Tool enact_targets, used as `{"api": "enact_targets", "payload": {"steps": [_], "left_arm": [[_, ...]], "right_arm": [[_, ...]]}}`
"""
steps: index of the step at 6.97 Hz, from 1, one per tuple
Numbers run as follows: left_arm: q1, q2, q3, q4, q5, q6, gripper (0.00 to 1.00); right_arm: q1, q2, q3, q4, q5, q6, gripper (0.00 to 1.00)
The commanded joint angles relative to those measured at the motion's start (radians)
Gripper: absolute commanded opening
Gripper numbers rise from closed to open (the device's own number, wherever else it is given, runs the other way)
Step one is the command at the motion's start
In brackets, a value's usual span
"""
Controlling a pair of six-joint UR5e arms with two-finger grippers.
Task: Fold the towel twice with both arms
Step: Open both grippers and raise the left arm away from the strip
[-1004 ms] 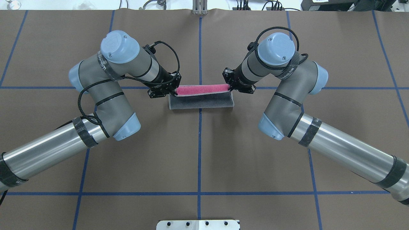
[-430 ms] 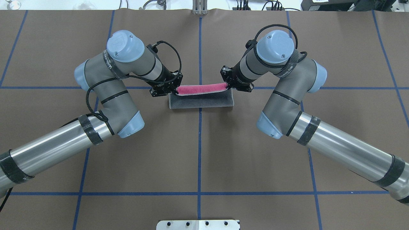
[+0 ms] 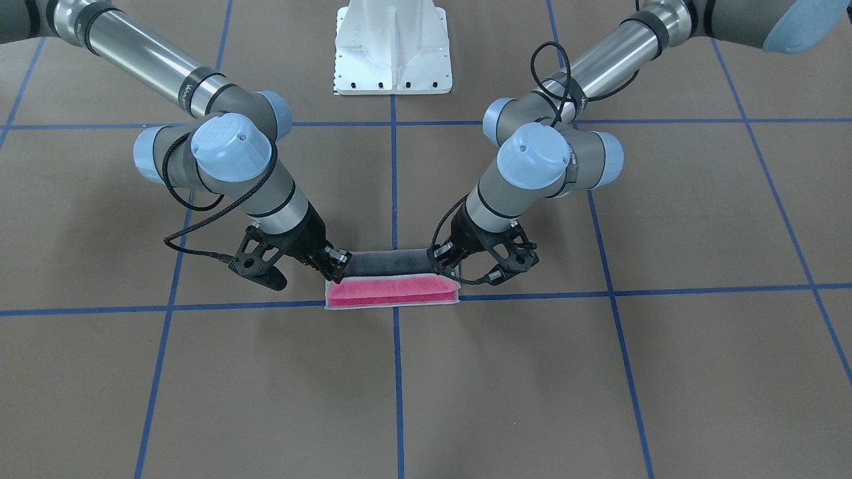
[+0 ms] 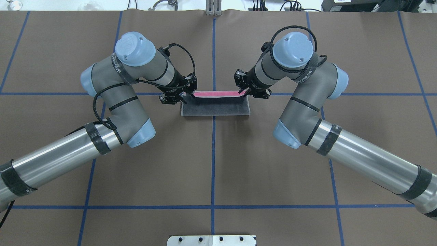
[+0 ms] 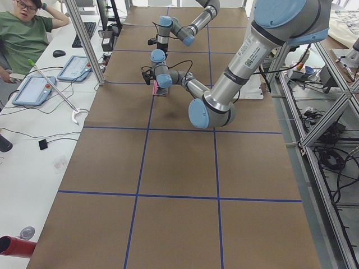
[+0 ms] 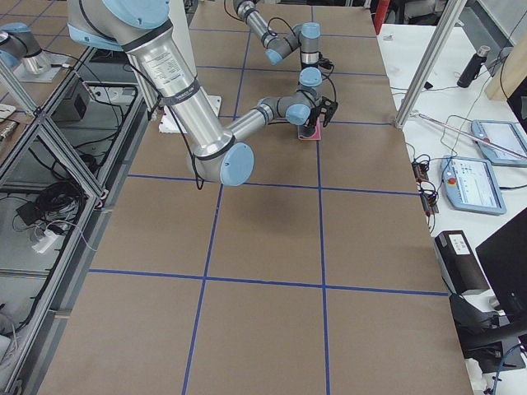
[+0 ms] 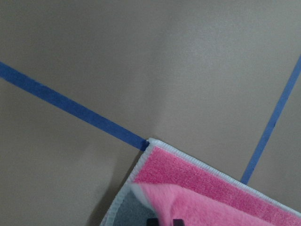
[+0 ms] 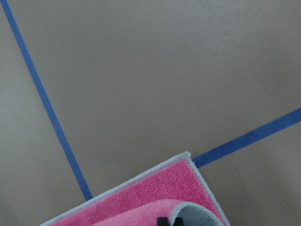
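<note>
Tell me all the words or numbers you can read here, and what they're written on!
Nothing can be read for sure.
Left arm, black band: white letters, too blurred to read.
Right arm, black band: white letters, too blurred to read.
Left arm's blue joint cap: a raised mark, too faint to read.
Towel and table: no writing.

L arm [image 4: 116,89] & R arm [image 4: 307,92] flank towel [image 4: 215,107] ends; nearside table [image 4: 239,164] prob. passable.
</note>
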Motion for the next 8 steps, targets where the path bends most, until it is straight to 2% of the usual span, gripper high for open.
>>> {"api": "enact_targets", "payload": {"steps": [1, 4, 5, 6, 8], "left_arm": [[-0.005, 0.001, -0.001, -0.001, 0.0, 0.004, 1.0], [-0.046, -0.001, -0.004, -0.001, -0.005, 0.009, 1.0], [-0.074, -0.005, -0.004, 0.001, -0.011, 0.011, 1.0], [-0.095, -0.007, -0.004, 0.003, -0.014, 0.012, 1.0], [-0.161, -0.007, -0.004, 0.01, -0.143, 0.035, 1.0]], "right_arm": [[0.002, -0.001, -0.001, 0.0, -0.001, 0.0, 0.99], [0.003, 0.003, -0.001, -0.006, 0.004, 0.009, 0.99], [-0.001, -0.01, -0.001, -0.029, 0.008, 0.018, 0.98], [-0.015, -0.007, 0.001, -0.101, 0.007, 0.021, 0.98], [-0.052, -0.006, 0.007, -0.156, 0.001, 0.011, 0.99]]}}
